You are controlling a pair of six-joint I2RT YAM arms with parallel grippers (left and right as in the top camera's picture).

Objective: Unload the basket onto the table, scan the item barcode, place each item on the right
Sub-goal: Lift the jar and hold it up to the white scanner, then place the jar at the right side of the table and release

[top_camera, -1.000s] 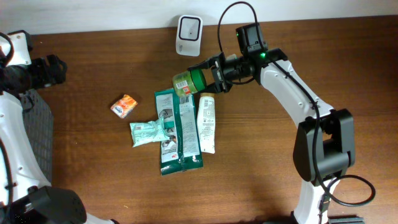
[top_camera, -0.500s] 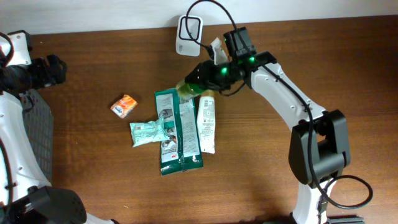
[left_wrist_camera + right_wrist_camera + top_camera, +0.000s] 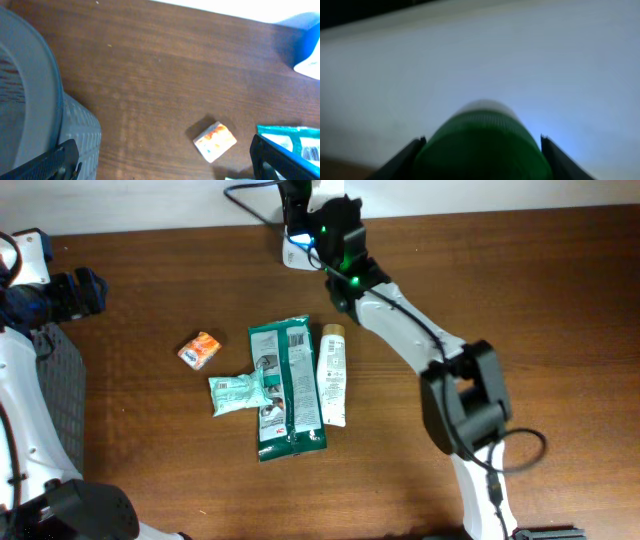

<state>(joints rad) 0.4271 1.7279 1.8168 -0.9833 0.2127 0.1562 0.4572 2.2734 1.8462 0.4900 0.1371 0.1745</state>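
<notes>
A jar with a green ribbed lid fills the right wrist view, and my right gripper is shut on it, one finger on each side. Behind the jar that view shows only a pale, blurred surface. From overhead, the right gripper is at the table's back edge, right over the white scanner, which glows blue; the arm hides the jar there. My left gripper hangs open at the far left, holding nothing. In its own view the left gripper spans wood and the small orange packet.
On the table's middle lie a green pouch, a white tube, a mint packet and a small orange packet. The orange packet lies to the right of the left gripper. A grey basket stands at the left edge.
My right arm has swung left and back with the jar, from above the pouch and tube to over the scanner. The left arm has stayed put.
</notes>
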